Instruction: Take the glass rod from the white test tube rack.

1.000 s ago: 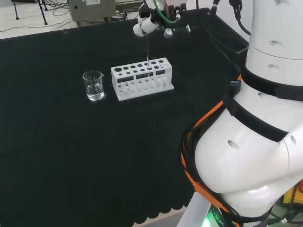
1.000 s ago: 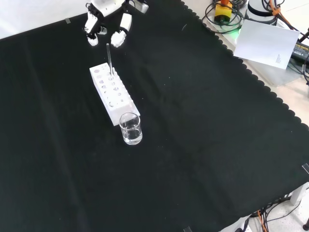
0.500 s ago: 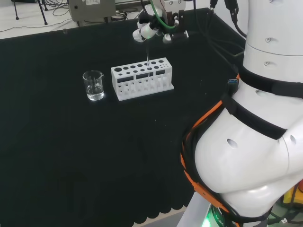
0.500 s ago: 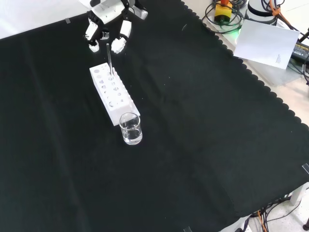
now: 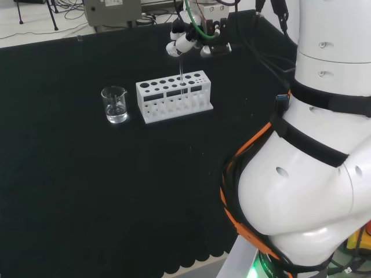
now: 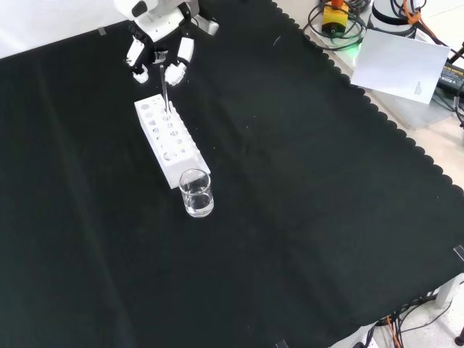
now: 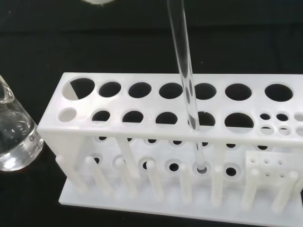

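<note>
A desk [image 6: 304, 188] draped in black cloth carries a white rack [image 6: 167, 140] and a clear beaker [image 6: 196, 193]. In the front view the rack lies on a slant near the middle left, and the beaker stands touching or just beside its near end, at about 5 o'clock from it. The beaker holds a little clear liquid.

A thin glass rod [image 6: 164, 91] stands nearly upright in the rack. In the wrist view the rod [image 7: 185, 75] passes down through a hole in the front row of the rack [image 7: 156, 142], right of the row's middle, and its tip sits in a small seat in the base plate. That seat and the hole together keep the rod upright, so it probably needs to come straight up to clear the rack.

The black and white hand [image 6: 161, 52] hangs above the far end of the rack, at about 12 o'clock from it in the front view. Its fingers [image 6: 176, 71] point down on either side of the rod's top, partly spread, with the rod between them. Whether any finger touches the rod cannot be told. In the head view the hand [image 5: 191, 39] sits just above the rod [image 5: 181, 78], at 12 o'clock from the rack [image 5: 174, 95], with the beaker [image 5: 115, 104] at 9 o'clock from the rack.

The hand looks placed to pinch the rod near its top, which would leave the whole length below free to slide out of the hole. The rod is not yet lifted.
</note>
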You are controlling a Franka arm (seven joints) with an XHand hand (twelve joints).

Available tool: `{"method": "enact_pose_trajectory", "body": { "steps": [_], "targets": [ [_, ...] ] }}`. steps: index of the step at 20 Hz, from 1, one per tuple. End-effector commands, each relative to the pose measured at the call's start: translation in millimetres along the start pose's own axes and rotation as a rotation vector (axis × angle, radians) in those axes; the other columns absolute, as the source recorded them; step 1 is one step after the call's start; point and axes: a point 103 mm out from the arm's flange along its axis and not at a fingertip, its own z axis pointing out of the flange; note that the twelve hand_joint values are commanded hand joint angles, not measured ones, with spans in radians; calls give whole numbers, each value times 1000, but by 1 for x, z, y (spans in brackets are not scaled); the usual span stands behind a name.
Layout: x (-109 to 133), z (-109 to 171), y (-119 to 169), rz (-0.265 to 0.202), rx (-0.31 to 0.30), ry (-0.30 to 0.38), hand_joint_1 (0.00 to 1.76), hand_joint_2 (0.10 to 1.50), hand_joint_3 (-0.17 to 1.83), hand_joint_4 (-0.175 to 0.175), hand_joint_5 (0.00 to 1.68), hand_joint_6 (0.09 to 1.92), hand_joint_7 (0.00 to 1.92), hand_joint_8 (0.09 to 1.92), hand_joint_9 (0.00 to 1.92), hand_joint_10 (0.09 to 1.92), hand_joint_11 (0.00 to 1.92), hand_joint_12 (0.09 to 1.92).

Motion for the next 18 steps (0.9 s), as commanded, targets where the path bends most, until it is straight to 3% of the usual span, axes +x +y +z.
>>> {"method": "enact_pose_trajectory", "body": {
  "steps": [1, 18],
  "targets": [
    [0, 3, 0, -4, -7, 4, 805, 890, 404, -175, 551, 1068, 813, 1413, 1411, 1296, 1702, 1015],
    [14, 9, -4, -37, -28, 13, 1033, 860, 441, -175, 855, 990, 1023, 1456, 1586, 1202, 1892, 999]
  ]
}}
